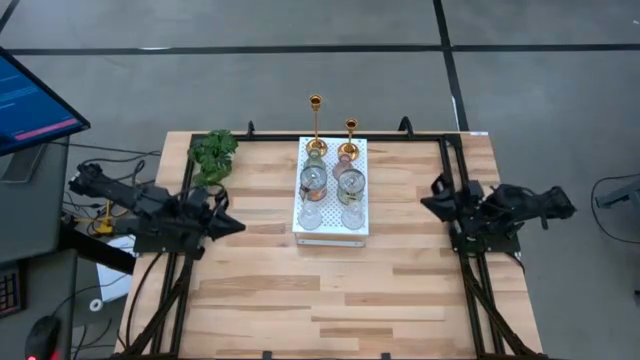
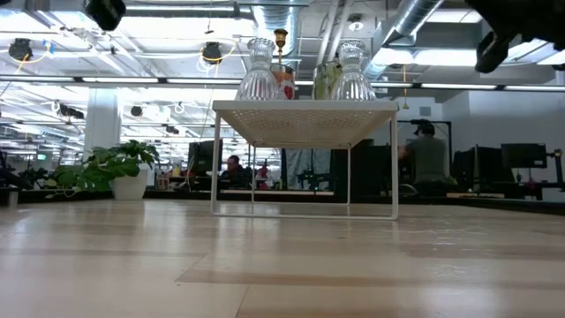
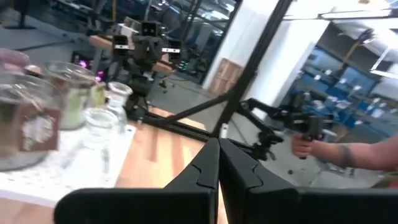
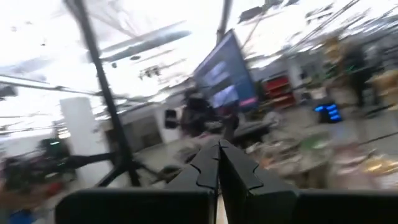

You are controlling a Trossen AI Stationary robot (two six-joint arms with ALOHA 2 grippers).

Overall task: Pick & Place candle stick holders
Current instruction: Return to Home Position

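The candle stick holders [image 1: 333,185] stand upright near the desk's [image 1: 400,290] far edge, midway between left pincer [image 1: 236,226] and right pincer [image 1: 428,206], both closed together and empty.

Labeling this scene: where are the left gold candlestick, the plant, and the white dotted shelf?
left gold candlestick [image 1: 316,122]: high view, on its stem.
plant [image 1: 214,152]: high view, on its leaves.
white dotted shelf [image 1: 331,228]: high view, on its bare front strip.

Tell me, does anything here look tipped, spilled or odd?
Nothing stands out: gold candlesticks and glass holders stand upright in two rows on the white shelf; the left gripper and right gripper sit shut at the sides.
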